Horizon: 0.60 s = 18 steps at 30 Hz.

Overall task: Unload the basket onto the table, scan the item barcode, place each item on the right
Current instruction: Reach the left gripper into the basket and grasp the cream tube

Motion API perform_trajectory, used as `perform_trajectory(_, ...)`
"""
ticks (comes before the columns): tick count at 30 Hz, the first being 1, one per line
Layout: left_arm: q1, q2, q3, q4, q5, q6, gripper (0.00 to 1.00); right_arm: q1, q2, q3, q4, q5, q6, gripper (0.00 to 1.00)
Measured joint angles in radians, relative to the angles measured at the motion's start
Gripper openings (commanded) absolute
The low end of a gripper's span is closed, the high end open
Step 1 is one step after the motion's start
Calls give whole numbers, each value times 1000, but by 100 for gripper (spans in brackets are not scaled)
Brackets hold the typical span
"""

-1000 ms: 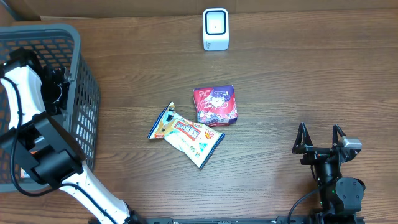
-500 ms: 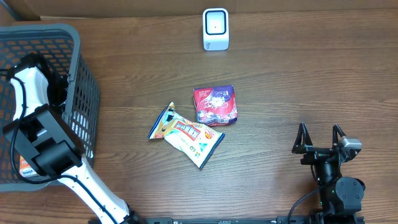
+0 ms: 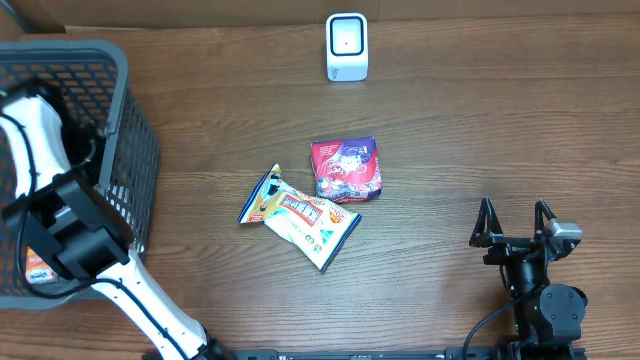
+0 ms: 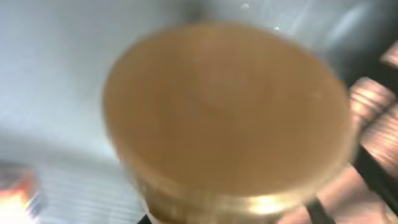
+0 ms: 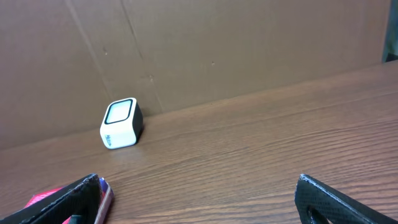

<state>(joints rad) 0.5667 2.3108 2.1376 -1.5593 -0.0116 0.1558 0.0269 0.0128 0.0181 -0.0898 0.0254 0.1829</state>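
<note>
Table (image 3: 480, 130) of dark woodgrain, white scanner (image 3: 347, 46) near brown cardboard wall (image 5: 249, 43)

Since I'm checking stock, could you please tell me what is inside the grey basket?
The left arm reaches into the basket, beside an orange-and-white packet. The wrist view shows a blurred tan round item; the arm covers the rest.

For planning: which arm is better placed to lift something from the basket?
Probably left: the left arm reaches into the basket, a tan round item close; the right hand is distant.

white packet (image 3: 300, 217), red packet (image 3: 346, 170), print illegible
</note>
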Motion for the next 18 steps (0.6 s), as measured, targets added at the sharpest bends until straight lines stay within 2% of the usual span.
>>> perform_trajectory(3, 1, -1, 253, -116, 0, -50, 4, 0, 0, 0, 0, 0, 0, 100)
perform_trajectory(6, 2, -26, 430, -110, 43, -84, 4, 0, 0, 0, 0, 0, 0, 100)
perform_trajectory(10, 3, -102, 513, -93, 100, -106, 4, 0, 0, 0, 0, 0, 0, 100)
perform_trajectory(18, 3, -334, 541, -113, 223, -94, 4, 0, 0, 0, 0, 0, 0, 100)
